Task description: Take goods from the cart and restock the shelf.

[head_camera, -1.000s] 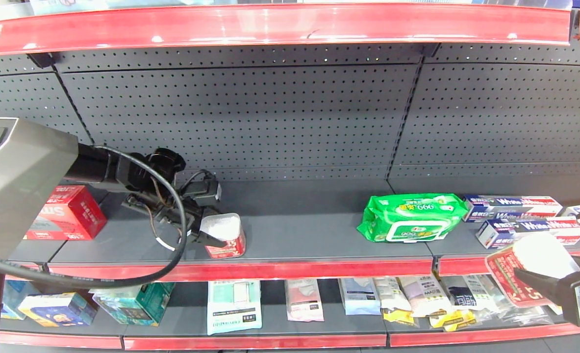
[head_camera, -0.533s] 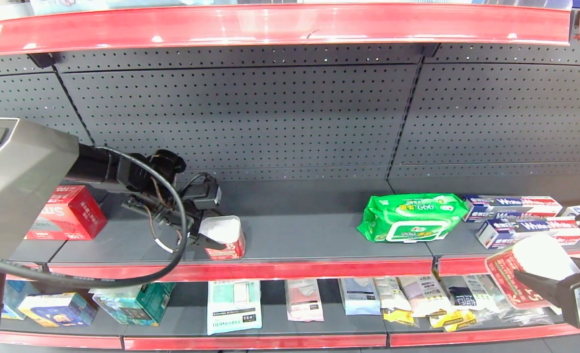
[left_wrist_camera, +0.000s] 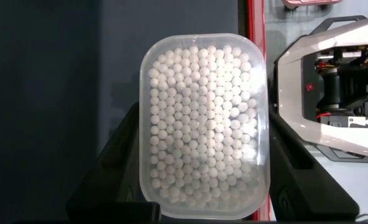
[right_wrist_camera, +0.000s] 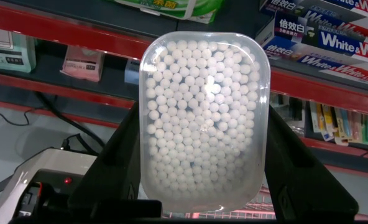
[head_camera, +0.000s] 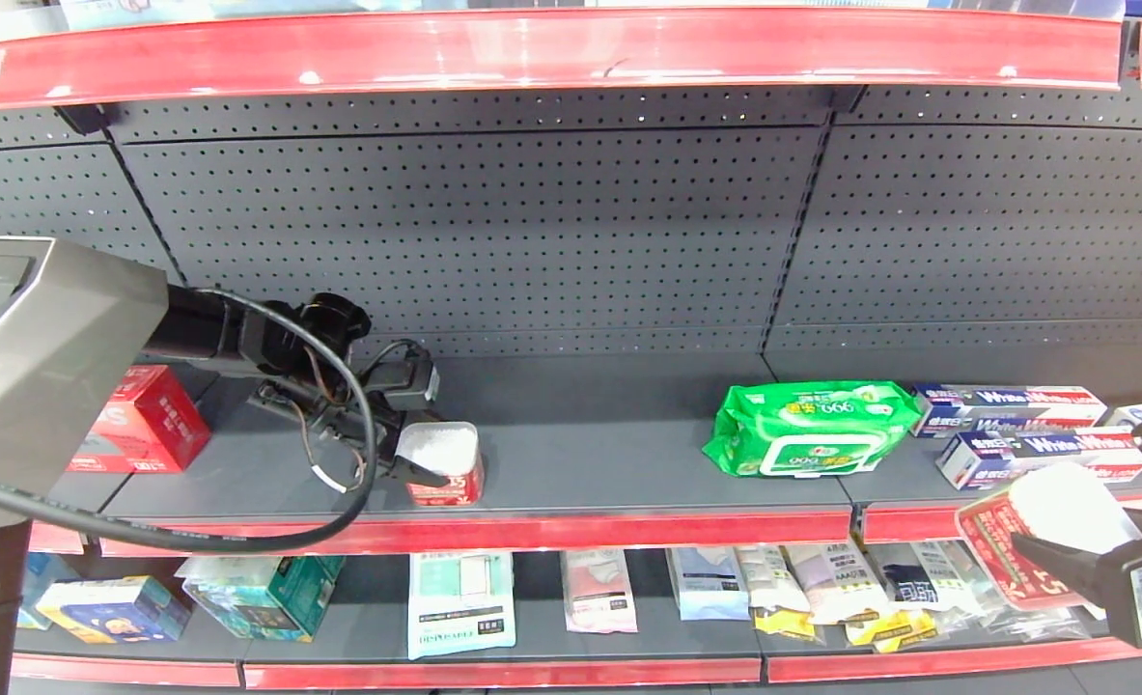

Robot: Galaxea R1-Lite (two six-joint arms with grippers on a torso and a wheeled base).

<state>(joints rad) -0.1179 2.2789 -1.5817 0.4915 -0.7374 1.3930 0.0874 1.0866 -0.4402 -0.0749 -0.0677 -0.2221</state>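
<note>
The bead tub (head_camera: pixel 443 463) stands upright near the front edge of the shelf deck (head_camera: pixel 580 454), well to the left of the green wet-wipes pack (head_camera: pixel 812 425). The left claw (head_camera: pixel 432 458) is clenched on it, one finger on each long side, so the tub's long axis runs along the claw's line of reach. Whether the base already bears on the deck cannot be confirmed.

A second bead tub (head_camera: pixel 1044 521) is gripped the same way in the right claw (head_camera: pixel 1063 545), to the right of the wipes pack, lower than it and forward of the shelf edge. Judgement: the left arm is the nearer to release.

Toothpaste boxes (head_camera: pixel 1015 401) lie just beside the wipes pack on its right. A red carton (head_camera: pixel 141 425) sits far to its left, beyond the first tub. A pegboard back panel (head_camera: pixel 484 222) closes the bay behind the pack.
</note>
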